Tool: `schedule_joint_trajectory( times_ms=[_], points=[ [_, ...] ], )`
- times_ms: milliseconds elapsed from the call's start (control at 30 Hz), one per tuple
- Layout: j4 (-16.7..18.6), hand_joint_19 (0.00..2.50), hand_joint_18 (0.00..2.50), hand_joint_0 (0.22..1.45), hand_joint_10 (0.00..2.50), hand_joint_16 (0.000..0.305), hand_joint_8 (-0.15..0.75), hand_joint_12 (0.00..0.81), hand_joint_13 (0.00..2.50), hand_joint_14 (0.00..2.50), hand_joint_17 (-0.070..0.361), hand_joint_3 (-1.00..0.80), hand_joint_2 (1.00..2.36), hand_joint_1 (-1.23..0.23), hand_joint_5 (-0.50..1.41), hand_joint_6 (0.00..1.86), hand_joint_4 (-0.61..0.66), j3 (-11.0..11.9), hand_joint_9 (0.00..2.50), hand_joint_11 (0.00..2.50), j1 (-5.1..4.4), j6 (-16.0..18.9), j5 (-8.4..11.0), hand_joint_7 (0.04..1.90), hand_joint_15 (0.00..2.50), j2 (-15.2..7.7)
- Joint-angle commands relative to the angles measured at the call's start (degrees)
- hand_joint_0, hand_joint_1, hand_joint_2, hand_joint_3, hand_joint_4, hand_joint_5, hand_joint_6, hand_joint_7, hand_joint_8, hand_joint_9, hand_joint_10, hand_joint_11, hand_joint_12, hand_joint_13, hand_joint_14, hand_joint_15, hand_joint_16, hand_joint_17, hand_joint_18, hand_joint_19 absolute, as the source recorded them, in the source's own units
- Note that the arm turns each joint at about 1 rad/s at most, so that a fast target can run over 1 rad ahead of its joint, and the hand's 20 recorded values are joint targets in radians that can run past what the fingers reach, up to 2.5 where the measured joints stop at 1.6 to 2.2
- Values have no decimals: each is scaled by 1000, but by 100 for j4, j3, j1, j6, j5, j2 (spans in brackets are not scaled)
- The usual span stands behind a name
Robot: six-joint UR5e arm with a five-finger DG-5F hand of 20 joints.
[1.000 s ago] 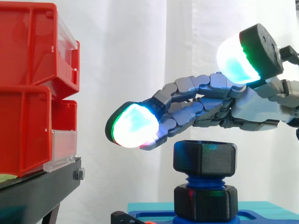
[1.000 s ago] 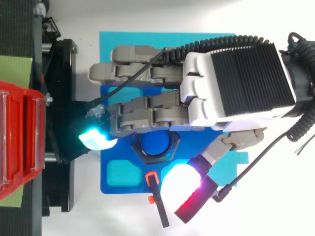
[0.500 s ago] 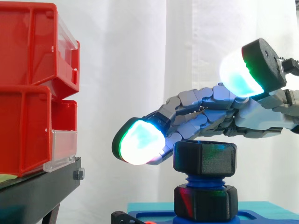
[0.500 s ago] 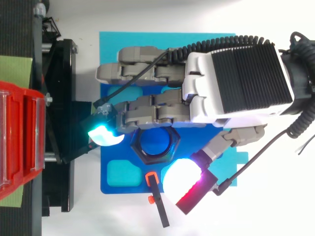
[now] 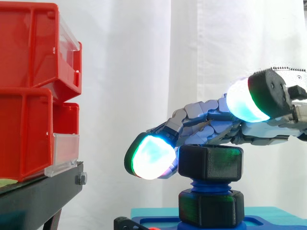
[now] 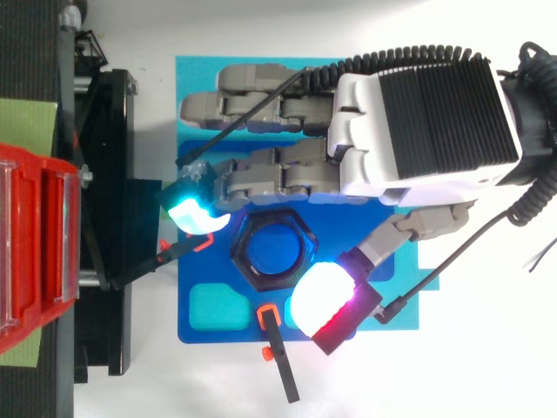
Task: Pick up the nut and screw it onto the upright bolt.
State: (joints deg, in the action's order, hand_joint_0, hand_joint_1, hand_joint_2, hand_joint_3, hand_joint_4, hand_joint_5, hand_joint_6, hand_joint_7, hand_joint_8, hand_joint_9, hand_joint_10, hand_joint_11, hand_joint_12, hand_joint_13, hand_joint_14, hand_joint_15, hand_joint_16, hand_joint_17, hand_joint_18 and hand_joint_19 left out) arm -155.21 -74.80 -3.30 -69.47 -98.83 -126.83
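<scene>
A black hex nut (image 5: 210,163) (image 6: 274,252) sits on top of the upright blue bolt (image 5: 209,185), whose blue end shows through the nut's hole. A second black nut (image 5: 211,208) sits lower on the same bolt, at the blue base plate (image 6: 196,331). My hand (image 6: 418,122) reaches in from the right with its fingers (image 5: 206,127) nearly straight along the nut's far side. One cyan-glowing fingertip (image 5: 151,156) is level with the nut, just left of it. The thumb pad (image 6: 322,296) hangs off the nut's near right corner. The hand is open, and contact with the nut is unclear.
Red bins (image 5: 33,91) stand on a black stand (image 6: 104,218) at the left. The blue base plate lies on a cyan mat (image 6: 200,70). A black-and-orange clip (image 6: 277,353) lies at the plate's front edge, and another (image 6: 178,251) at its left edge.
The hand has dropped until its fingers are level with the top nut, and shifted sideways off the nut, so the nut's whole top now shows from above. The thumb came lower.
</scene>
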Motion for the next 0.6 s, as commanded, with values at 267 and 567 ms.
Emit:
schedule_joint_trajectory(
  times_ms=[267,567],
  points=[
    [8,0,0,481,0,33,226,284,136,0,75,-500,1000,-172,-49,503,199,0,451,0,31,-5,-13,1271,0,0],
    [17,0,0,485,0,32,233,278,178,0,72,-500,1000,-187,-39,503,203,0,507,0,31,-14,-13,1303,0,0]
  ],
)
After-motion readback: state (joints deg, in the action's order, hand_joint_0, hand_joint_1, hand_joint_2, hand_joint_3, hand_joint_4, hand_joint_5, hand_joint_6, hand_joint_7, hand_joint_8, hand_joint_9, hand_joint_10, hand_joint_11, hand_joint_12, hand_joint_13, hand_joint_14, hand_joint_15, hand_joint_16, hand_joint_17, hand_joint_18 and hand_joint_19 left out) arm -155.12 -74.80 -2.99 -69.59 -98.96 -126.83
